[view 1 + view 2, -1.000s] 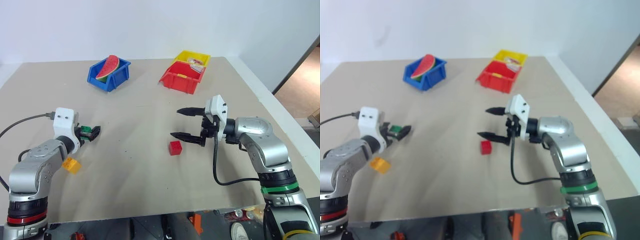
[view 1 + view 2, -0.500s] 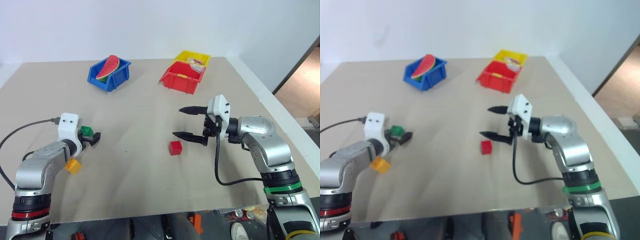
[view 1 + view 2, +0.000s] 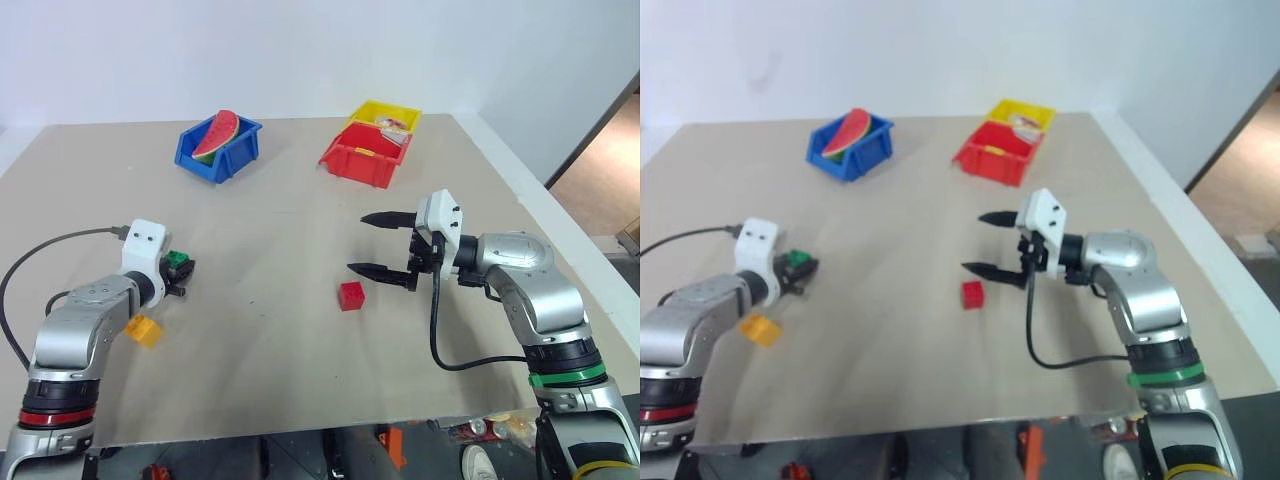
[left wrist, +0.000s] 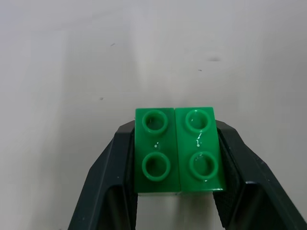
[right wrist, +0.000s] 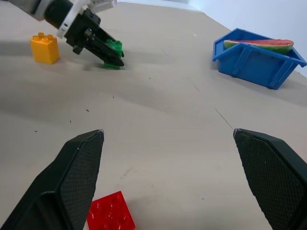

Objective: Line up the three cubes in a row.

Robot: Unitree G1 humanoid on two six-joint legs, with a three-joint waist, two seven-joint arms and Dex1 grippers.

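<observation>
Black fingers of the left gripper [image 4: 175, 158] are clamping the green brick [image 4: 178, 149] from both sides, one pad [image 4: 120, 158] pressing each flank, studs facing the wrist camera. That gripper is sitting low over the beige table [image 3: 270, 330] on the robot's left, and the brick is resting at or just above the surface; which, cannot be told. The yellow-orange brick [image 3: 143, 330] is lying on the table just beside the left arm, nearer the robot than the green one. The right gripper [image 3: 385, 243] is hovering with its jaws spread wide apart and nothing between them. The red brick [image 3: 351, 295] is lying on the table near its lower finger, apart from it. Toward the far edge, a blue bin [image 3: 218, 150] is holding a watermelon slice [image 3: 217, 135], and a red bin [image 3: 364, 155] is standing against a yellow bin [image 3: 385, 117].
</observation>
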